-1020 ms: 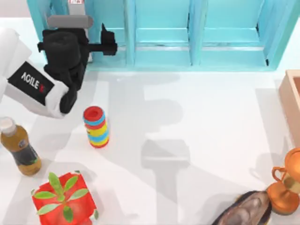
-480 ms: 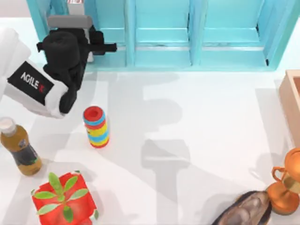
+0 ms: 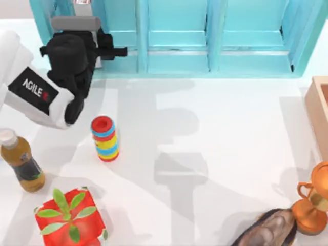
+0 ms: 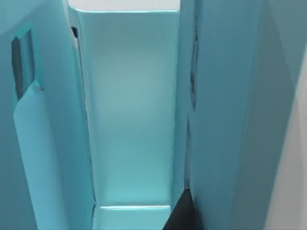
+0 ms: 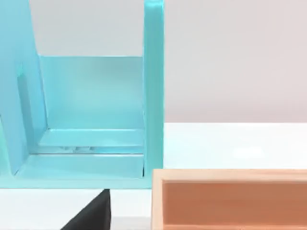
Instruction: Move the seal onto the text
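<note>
The seal and the text are both out of view. My left gripper [image 3: 117, 51] is at the table's back left, right in front of the teal shelf unit [image 3: 179, 56] and pointing toward the right along its front. The left wrist view looks into a teal compartment [image 4: 129, 110] from close up, with a dark tip of the gripper [image 4: 180, 215] at the picture's edge. The right wrist view has a dark part of my right gripper [image 5: 91, 215] at its edge, facing the shelf's end [image 5: 91, 120] and a wooden box [image 5: 230, 201].
A striped ring stack [image 3: 105, 138] stands just in front of the left arm. A bottle [image 3: 20, 164] and a red box with green leaves [image 3: 69, 218] sit at the front left. A bronze trophy [image 3: 312, 205], a dark shell [image 3: 269, 230] and a wooden box [image 3: 319, 107] are on the right.
The dark piece behind the left gripper's flat bar has moved to the left, while the bar has stayed. The arm has shifted only slightly.
</note>
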`<action>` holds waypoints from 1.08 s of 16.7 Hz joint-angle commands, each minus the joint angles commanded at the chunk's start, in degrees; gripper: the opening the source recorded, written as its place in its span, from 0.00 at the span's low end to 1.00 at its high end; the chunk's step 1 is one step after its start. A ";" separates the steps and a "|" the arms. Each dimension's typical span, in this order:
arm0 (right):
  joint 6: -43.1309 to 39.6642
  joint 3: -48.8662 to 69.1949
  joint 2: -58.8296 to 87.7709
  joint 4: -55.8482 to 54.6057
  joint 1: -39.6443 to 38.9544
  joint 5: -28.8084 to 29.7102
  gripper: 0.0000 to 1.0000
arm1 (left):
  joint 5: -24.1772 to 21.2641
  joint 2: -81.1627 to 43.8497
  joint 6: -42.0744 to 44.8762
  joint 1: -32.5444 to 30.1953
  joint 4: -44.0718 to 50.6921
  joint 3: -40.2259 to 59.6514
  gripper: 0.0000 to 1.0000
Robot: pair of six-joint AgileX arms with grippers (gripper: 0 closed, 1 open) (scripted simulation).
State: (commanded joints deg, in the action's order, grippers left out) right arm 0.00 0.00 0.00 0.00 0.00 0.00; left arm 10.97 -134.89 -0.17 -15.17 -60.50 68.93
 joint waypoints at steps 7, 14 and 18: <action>0.00 0.00 0.00 0.00 0.00 0.00 1.00 | 1.01 3.90 -0.41 -0.81 3.26 -2.40 0.00; 0.00 0.00 0.00 0.00 0.00 0.00 1.00 | 5.86 31.80 -2.13 -4.75 20.03 -14.58 0.00; 0.00 0.00 0.00 0.00 0.00 0.00 1.00 | 8.85 51.27 -2.19 -7.98 30.07 -21.38 0.00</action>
State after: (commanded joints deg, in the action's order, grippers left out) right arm 0.00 0.00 0.00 0.00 0.00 0.00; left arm 19.81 -83.62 -2.36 -23.15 -30.43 47.54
